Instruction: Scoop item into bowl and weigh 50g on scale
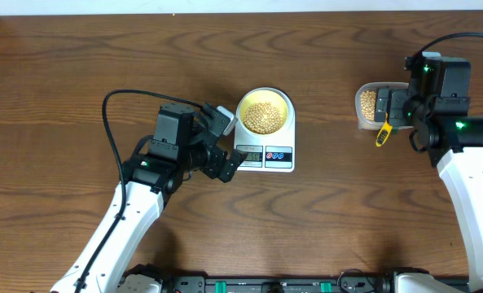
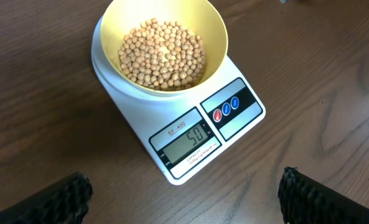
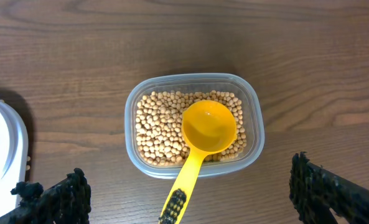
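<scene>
On the scale (image 2: pixel 134 112), near the middle of the bench (image 1: pixel 62 81), the pale-yellow bowl (image 2: pixel 216 26) is seated with a layer of soybeans (image 2: pixel 162 55) in it. The display (image 2: pixel 185 139) appears to read 50.

More soybeans are kept in the clear container (image 3: pixel 254 134) at the right, where the yellow scoop (image 3: pixel 208 127) is laid.

The beans are judged hard, smooth and free-rolling, so they are best moved by scoop, not pinched. The scoop looks like light, stiff plastic and would be taken by its handle (image 3: pixel 187 177). Its long axis runs from the cup in the container out over the rim toward the robot's side.

The scale's display is turned toward the left arm.

The left fingers (image 2: pixel 60 198) are spread apart and empty, just short of the scale. The right fingers (image 3: pixel 333 193) are likewise wide, with the handle end well below them, untouched.
</scene>
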Controlling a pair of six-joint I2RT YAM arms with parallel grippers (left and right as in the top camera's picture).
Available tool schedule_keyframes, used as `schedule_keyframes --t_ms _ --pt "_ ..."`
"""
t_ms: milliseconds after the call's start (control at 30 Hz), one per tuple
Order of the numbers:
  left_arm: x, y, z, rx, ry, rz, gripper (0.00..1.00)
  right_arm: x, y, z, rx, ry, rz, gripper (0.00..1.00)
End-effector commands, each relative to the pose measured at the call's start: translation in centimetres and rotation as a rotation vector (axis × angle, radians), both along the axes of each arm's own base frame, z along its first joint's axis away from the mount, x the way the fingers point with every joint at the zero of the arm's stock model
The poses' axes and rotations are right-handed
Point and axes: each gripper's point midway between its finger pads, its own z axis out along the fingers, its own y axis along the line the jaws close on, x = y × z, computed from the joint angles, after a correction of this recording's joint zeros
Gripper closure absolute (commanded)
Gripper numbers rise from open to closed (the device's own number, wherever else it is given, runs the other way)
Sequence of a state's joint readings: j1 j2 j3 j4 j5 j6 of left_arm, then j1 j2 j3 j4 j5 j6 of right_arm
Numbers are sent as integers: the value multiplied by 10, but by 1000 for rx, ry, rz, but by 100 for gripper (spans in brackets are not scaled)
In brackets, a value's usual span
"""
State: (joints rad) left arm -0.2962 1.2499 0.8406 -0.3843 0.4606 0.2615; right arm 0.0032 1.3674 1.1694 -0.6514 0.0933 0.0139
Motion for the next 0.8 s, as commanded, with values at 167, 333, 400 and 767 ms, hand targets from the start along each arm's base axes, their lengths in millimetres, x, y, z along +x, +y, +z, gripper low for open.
schedule_keyframes --t_ms 167,333,400,767 --pt "-7 4 0 -3 -12 11 2 0 1 0 -8 0 11 1" --pt "-17 8 -2 -35 -34 44 2 0 1 0 -9 0 12 1" --pt "-22 9 -1 -42 -39 50 2 0 1 0 -9 0 11 1" --pt "-45 24 -6 -100 -126 138 2 0 1 0 -9 0 12 1"
